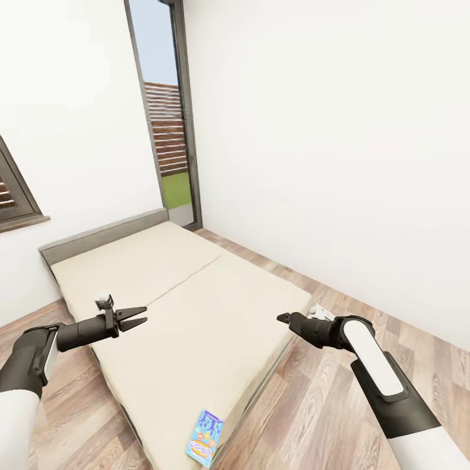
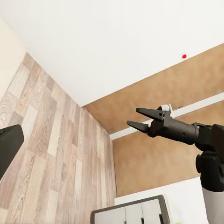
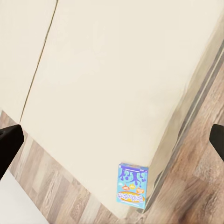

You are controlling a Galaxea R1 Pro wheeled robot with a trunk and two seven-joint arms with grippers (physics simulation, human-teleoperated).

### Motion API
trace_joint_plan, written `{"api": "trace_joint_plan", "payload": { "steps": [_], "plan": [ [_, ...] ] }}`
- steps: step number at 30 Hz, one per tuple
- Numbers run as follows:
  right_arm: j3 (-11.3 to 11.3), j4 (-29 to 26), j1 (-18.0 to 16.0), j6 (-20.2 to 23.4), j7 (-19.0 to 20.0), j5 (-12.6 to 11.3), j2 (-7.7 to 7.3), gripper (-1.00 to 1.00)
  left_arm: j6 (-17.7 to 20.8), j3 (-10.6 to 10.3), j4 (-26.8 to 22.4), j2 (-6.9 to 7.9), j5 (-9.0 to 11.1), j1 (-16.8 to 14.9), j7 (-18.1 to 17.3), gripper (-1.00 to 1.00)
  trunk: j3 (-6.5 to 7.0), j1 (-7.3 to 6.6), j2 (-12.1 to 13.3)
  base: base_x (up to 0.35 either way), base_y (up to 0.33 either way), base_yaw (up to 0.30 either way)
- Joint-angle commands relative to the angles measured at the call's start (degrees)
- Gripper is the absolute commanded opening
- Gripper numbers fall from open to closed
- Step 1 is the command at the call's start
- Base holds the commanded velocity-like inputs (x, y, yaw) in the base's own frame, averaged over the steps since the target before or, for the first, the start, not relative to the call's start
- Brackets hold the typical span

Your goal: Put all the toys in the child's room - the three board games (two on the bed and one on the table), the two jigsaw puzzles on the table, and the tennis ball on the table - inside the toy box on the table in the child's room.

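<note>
A small blue board game box lies flat on the near corner of the bed, close to the mattress edge; the right wrist view looks down on the same box. My left gripper hovers open over the bed's left side with nothing in it. My right gripper hangs open and empty above the bed's right edge, well above and beyond the box. In the left wrist view the right gripper has its jaws apart. The right gripper's own dark fingertips stand wide apart.
The beige mattress has a dark grey frame and a headboard against the far wall. A tall glass door stands behind the bed and a window frame is at the left. Wooden floor runs along the bed's right side.
</note>
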Motion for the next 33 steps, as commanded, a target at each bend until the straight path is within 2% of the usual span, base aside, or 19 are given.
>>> {"api": "trace_joint_plan", "payload": {
  "steps": [1,15,22,33],
  "plan": [
    [0.1,-0.1,-0.1,0.0,-0.6,-0.5,-0.05,1.00,0.6,0.2,0.0,-0.04,-0.6,-0.1,-0.5,1.00,-0.13,0.04,-0.1,0.000,-0.004,0.000],
    [0.2,-0.1,-0.1,0.0,-0.6,-0.5,-0.05,1.00,0.6,0.2,0.0,-0.07,-0.6,-0.1,-0.5,1.00,-0.13,0.04,-0.1,0.004,-0.001,0.000],
    [1.6,-0.1,-0.1,-0.1,-0.6,-0.4,-0.05,1.00,0.6,0.2,0.0,-0.07,-0.6,-0.1,-0.5,1.00,-0.13,0.04,-0.1,0.091,0.000,0.000],
    [2.0,-0.1,-0.1,-0.1,-0.6,-0.4,-0.05,1.00,0.6,0.2,0.0,-0.08,-0.6,0.0,-0.5,1.00,-0.13,0.04,-0.1,0.027,0.000,0.000]
  ]
}}
